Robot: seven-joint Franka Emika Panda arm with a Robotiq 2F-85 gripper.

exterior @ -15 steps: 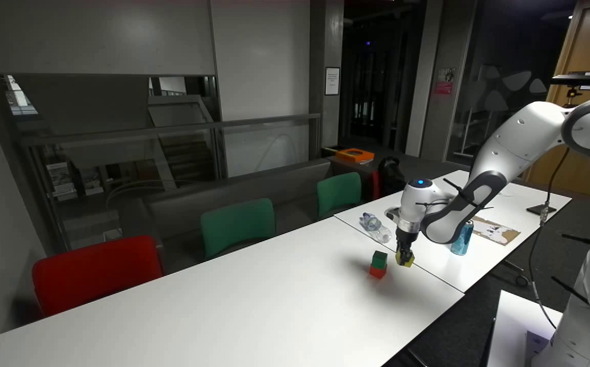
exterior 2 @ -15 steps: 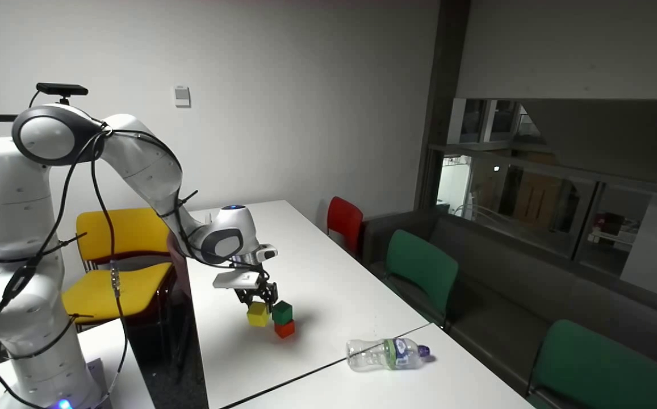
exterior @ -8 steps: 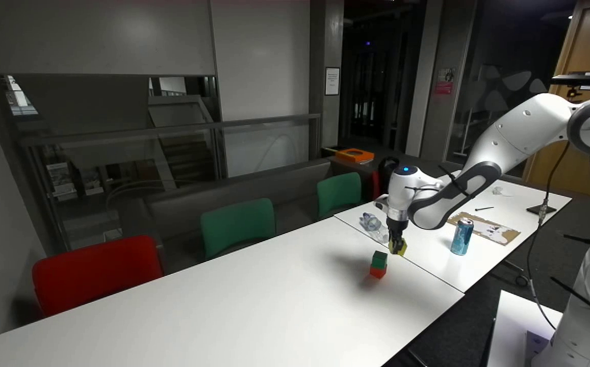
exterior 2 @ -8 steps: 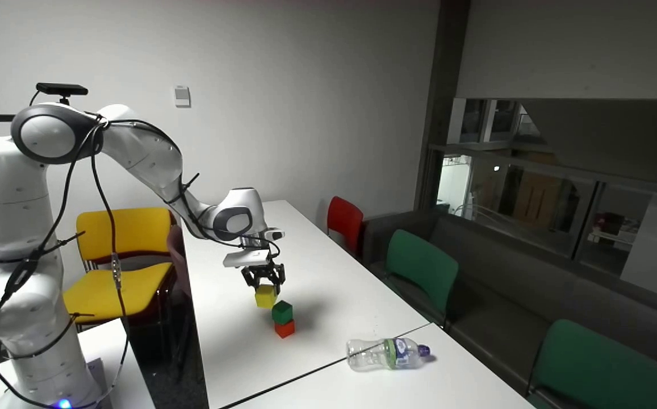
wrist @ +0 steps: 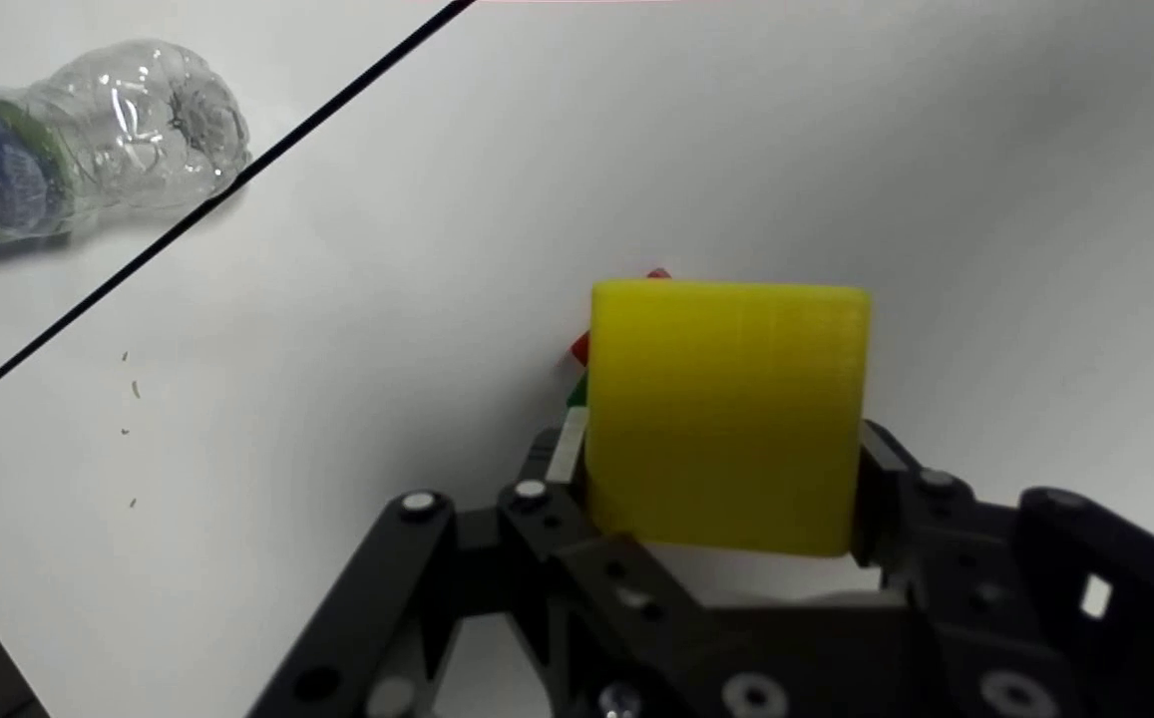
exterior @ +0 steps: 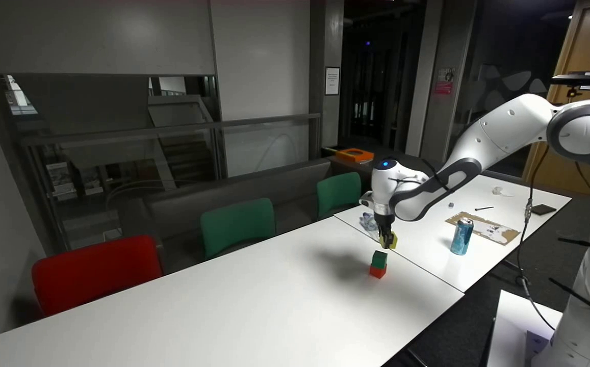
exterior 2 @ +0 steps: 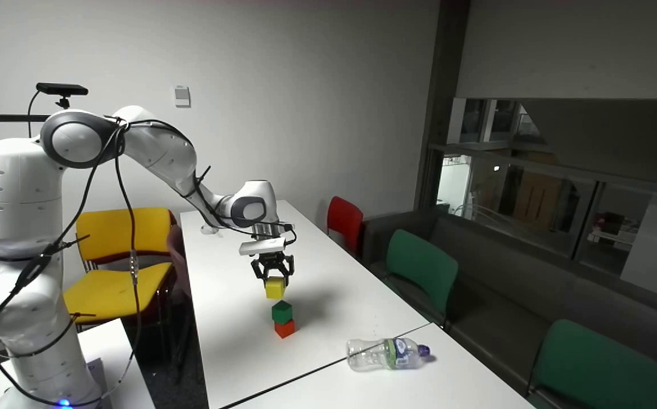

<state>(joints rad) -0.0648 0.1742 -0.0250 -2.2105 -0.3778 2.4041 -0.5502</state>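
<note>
Yellow block [wrist: 726, 419] held aloft, not yet released

The claw [exterior 2: 275, 280] pinches it clear of the tabletop [exterior 2: 237, 358]. Below it, with a gap between, a green block [exterior 2: 282, 313] already sits on a red block [exterior 2: 285, 329].

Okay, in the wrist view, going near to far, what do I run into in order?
The yellow cube, a sliver of the green cube behind it, corners of the red cube under that, then the white tabletop.

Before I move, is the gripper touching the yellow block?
Touching: the wrist view shows the gripper closed on the yellow block, its fingers against opposite sides.
</note>
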